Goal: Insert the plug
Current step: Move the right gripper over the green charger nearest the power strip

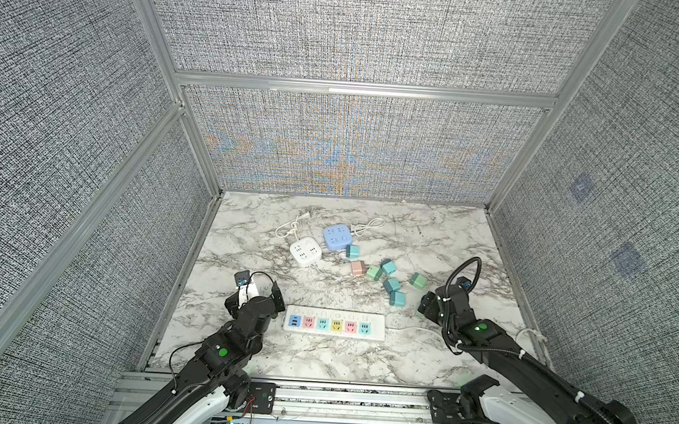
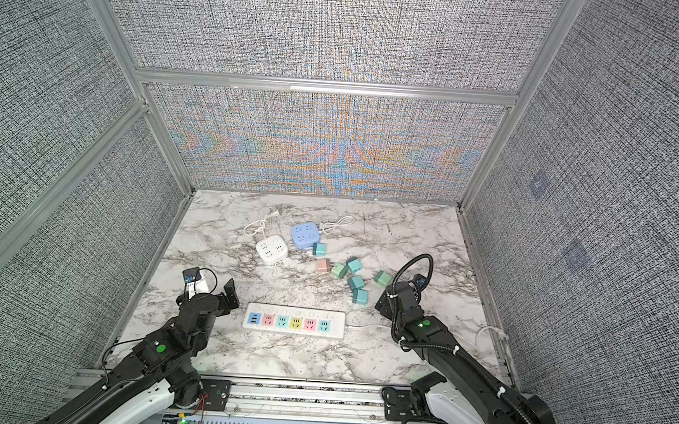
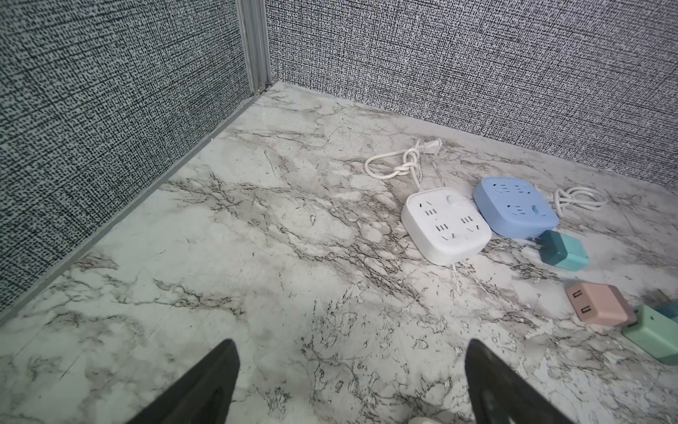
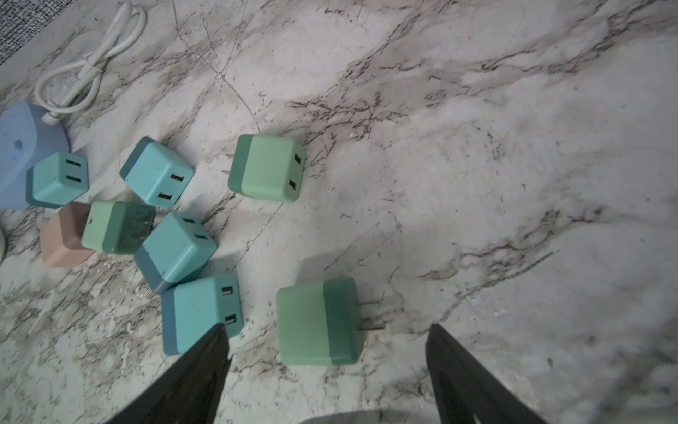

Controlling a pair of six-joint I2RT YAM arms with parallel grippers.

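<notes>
A green plug [image 4: 319,321] lies flat on the marble table, prongs sideways, just ahead of my right gripper [image 4: 329,326]. That gripper is open; the plug sits between the lines of its fingers, untouched. Several more plugs in teal, green and pink lie scattered beyond it, such as a teal plug [image 4: 201,312] and another green plug [image 1: 418,280]. The white power strip [image 1: 335,323] with coloured sockets lies at the front middle in both top views, between the two arms. My left gripper [image 3: 351,341] is open over bare marble, one of its fingers [image 1: 278,296] just left of the strip.
A white cube socket [image 1: 305,253] and a blue cube socket [image 1: 337,237] with coiled white cords sit behind the plugs. The strip's cord [image 1: 407,329] runs right under my right arm. Grey fabric walls close in the table [image 1: 320,361] on three sides.
</notes>
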